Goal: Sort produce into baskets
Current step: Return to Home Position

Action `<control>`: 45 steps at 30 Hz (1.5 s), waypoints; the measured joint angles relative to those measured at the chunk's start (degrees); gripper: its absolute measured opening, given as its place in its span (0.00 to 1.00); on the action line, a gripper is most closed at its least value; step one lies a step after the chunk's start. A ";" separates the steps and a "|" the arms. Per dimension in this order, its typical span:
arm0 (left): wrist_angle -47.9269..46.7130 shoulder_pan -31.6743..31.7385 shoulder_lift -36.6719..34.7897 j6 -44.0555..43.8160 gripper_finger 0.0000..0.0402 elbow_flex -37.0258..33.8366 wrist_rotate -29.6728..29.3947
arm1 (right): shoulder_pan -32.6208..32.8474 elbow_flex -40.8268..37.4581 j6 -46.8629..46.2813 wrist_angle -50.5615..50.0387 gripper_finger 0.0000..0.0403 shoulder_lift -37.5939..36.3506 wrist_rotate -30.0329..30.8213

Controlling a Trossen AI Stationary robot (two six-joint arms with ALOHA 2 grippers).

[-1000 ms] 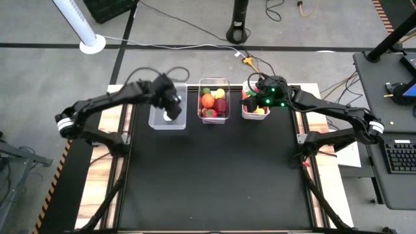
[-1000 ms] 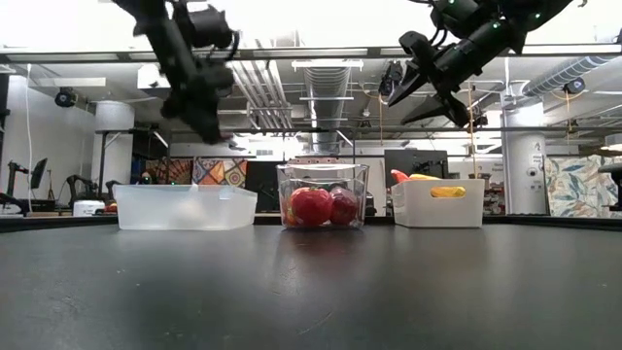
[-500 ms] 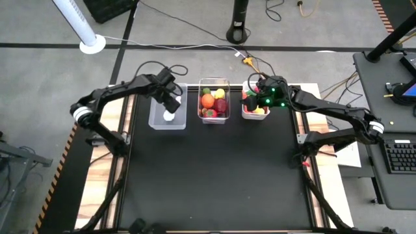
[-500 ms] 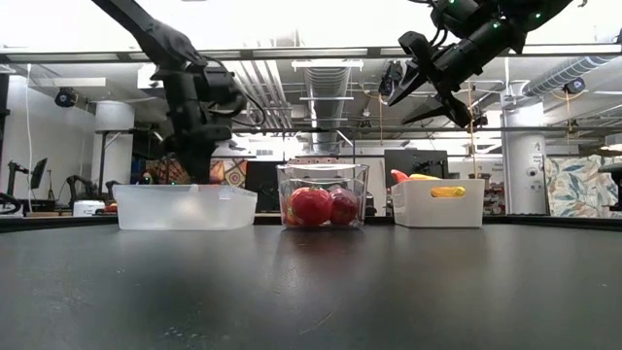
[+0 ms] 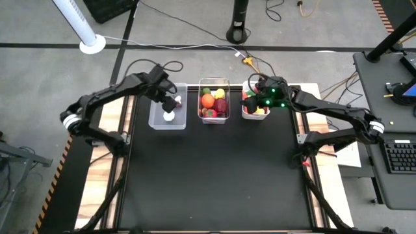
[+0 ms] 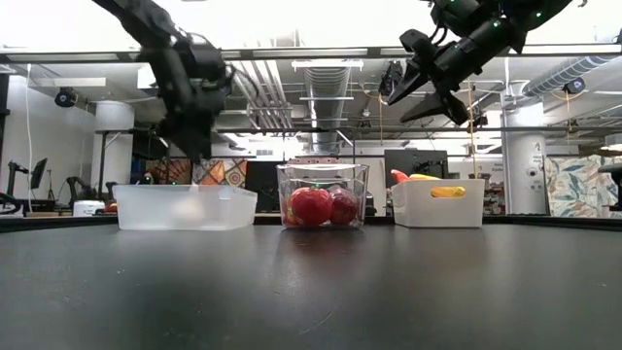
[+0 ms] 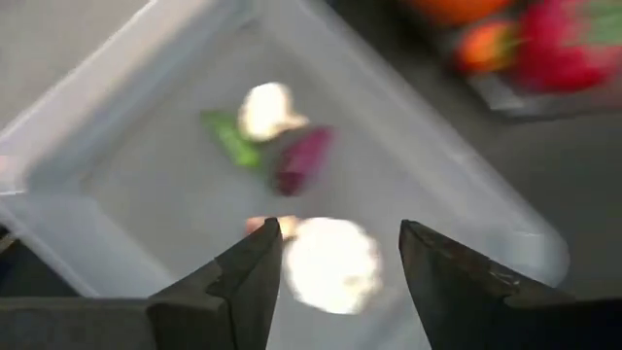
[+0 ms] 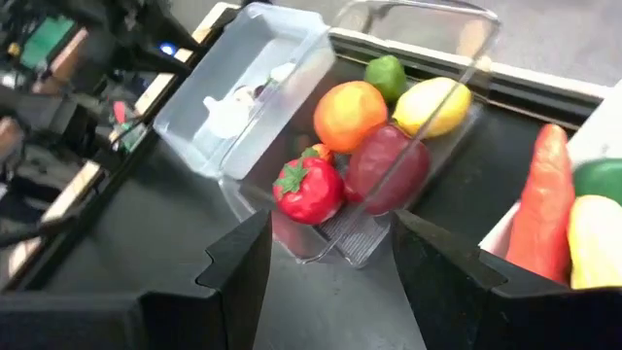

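Three bins stand in a row at the table's far edge: a clear left bin point(image 5: 156, 116), a clear middle bin point(image 5: 214, 118) and a white right bin point(image 5: 247, 114). The left bin holds a white mushroom point(image 7: 330, 264), a garlic point(image 7: 268, 109), a green piece point(image 7: 229, 138) and a purple piece point(image 7: 303, 160). The middle bin holds an orange point(image 8: 349, 115), a lemon point(image 8: 431, 105), a lime point(image 8: 386, 73), a red apple point(image 8: 387, 167) and a strawberry point(image 8: 307, 191). The white bin holds a carrot point(image 8: 540, 199), a green pepper point(image 8: 598, 180) and a yellow piece point(image 8: 595, 238). My left gripper point(image 7: 340, 245) hangs open and empty over the left bin. My right gripper point(image 8: 330, 229) hangs open and empty over the white bin.
The black tabletop point(image 5: 214, 175) lies bare between the bins and the near edge. In the low view the left gripper point(image 6: 190, 144) is a little above the left bin's rim point(image 6: 185, 190), and the right gripper point(image 6: 428, 83) is well above the white bin point(image 6: 437, 202).
My left gripper has gone down to the left bin's rim and then come back up a little above it. The white mushroom lies in the same spot in the left bin throughout.
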State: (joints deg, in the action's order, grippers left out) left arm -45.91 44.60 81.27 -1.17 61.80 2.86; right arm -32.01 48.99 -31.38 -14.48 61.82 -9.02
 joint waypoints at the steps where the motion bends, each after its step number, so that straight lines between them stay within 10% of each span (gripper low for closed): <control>1: -0.20 -0.18 -1.50 -0.42 0.48 -0.09 2.35 | 0.39 0.00 1.02 0.08 0.50 -0.18 0.00; 12: 2.27 -9.52 -26.91 -5.19 0.48 -5.54 7.21 | 7.81 -0.25 13.38 10.36 0.50 -3.89 0.05; 24: 7.17 -20.07 -50.32 -38.34 0.48 -9.99 6.75 | 9.41 0.04 1.30 15.11 0.50 -6.21 -0.05; 33: 16.85 -20.20 -62.77 -25.22 0.48 -14.21 9.77 | 13.59 -3.27 23.43 15.75 0.50 -11.57 -3.17; 45: 26.64 -20.20 -80.46 -25.52 0.48 -34.52 10.65 | 13.63 -22.10 23.53 30.36 0.50 -26.72 -3.58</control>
State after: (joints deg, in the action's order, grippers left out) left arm -19.27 24.40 0.81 -26.69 27.28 13.51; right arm -18.37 26.89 -7.85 15.89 35.10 -12.60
